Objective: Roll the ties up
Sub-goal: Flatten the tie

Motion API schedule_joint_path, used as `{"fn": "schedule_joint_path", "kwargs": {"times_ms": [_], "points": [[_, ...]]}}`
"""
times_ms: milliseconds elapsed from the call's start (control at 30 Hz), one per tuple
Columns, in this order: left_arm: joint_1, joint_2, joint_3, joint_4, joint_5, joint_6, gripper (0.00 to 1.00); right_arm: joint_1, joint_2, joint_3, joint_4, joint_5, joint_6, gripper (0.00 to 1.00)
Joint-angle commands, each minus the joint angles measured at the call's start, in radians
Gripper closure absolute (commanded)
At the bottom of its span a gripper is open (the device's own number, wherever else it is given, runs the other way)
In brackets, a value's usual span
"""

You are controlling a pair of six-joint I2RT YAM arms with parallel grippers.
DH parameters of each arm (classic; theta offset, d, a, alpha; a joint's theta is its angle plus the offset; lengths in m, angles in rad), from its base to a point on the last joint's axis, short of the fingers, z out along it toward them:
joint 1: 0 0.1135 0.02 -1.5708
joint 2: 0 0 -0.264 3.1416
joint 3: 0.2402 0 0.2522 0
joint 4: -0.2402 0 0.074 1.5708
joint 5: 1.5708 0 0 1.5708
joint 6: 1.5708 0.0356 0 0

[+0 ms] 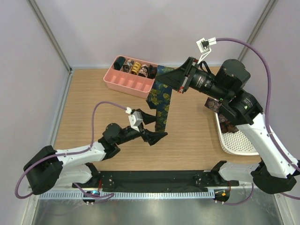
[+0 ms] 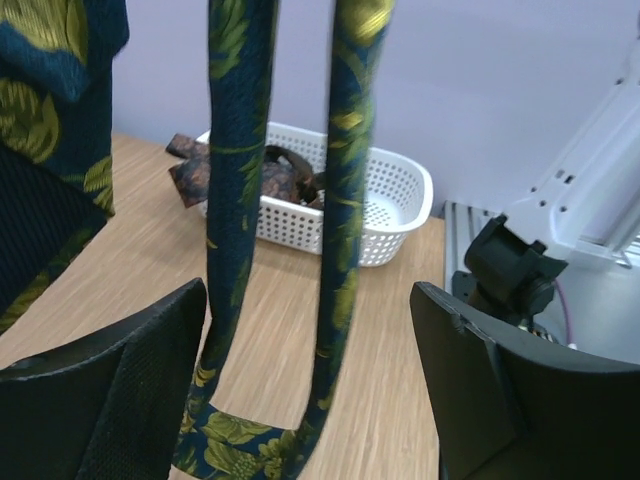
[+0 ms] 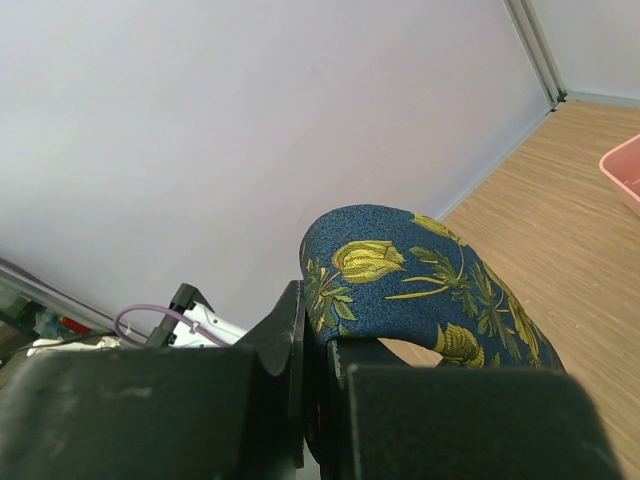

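A navy tie (image 1: 159,101) with yellow-green print hangs folded from my right gripper (image 1: 172,80), which is raised above the table beside the pink tray. In the right wrist view that gripper (image 3: 325,350) is shut on the tie (image 3: 430,260), which arches over the fingers. The tie's two strands (image 2: 340,200) drop down to a loop hanging above the wood. My left gripper (image 1: 157,127) stands open around the lower part of the strands; in its own view (image 2: 310,390) both strands pass between the fingers, the left strand close to the left finger (image 2: 110,390).
A pink tray (image 1: 126,86) at the back holds several small rolled ties (image 1: 136,69). A white perforated basket (image 1: 225,143) at the right, also in the left wrist view (image 2: 400,200), holds dark brown ties (image 2: 200,175). The right arm reaches over the basket.
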Motion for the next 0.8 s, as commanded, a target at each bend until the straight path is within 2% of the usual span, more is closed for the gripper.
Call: {"fn": "schedule_joint_path", "kwargs": {"times_ms": [0, 133, 333, 500, 567, 633, 700, 733, 767], "points": [[-0.015, 0.019, 0.011, -0.013, -0.099, 0.071, 0.18, 0.004, -0.007, 0.042, 0.064, -0.019, 0.013, 0.99], [-0.022, 0.031, -0.019, -0.008, -0.127, 0.061, 0.13, 0.005, -0.012, 0.045, 0.060, -0.004, 0.004, 0.99], [-0.048, 0.091, -0.042, -0.005, -0.108, -0.047, 0.19, 0.005, -0.026, 0.056, 0.063, 0.077, -0.050, 0.97], [-0.117, 0.046, -0.094, -0.043, -0.134, -0.111, 0.22, 0.004, -0.032, 0.030, 0.041, 0.240, -0.148, 0.98], [-0.119, 0.014, -0.110, -0.135, -0.131, -0.178, 0.23, 0.004, -0.044, -0.031, 0.076, 0.286, -0.180, 0.98], [-0.122, -0.036, -0.131, -0.204, -0.131, -0.226, 0.25, 0.002, -0.055, -0.079, 0.083, 0.399, -0.200, 0.98], [-0.122, -0.090, -0.174, -0.212, -0.116, -0.286, 0.25, 0.004, -0.061, -0.134, 0.099, 0.484, -0.239, 0.98], [-0.122, -0.107, -0.183, -0.233, -0.110, -0.300, 0.26, 0.002, -0.062, -0.157, 0.107, 0.513, -0.246, 0.98], [-0.122, -0.130, -0.187, -0.267, -0.111, -0.326, 0.32, 0.000, -0.064, -0.182, 0.121, 0.535, -0.253, 0.98]]}}
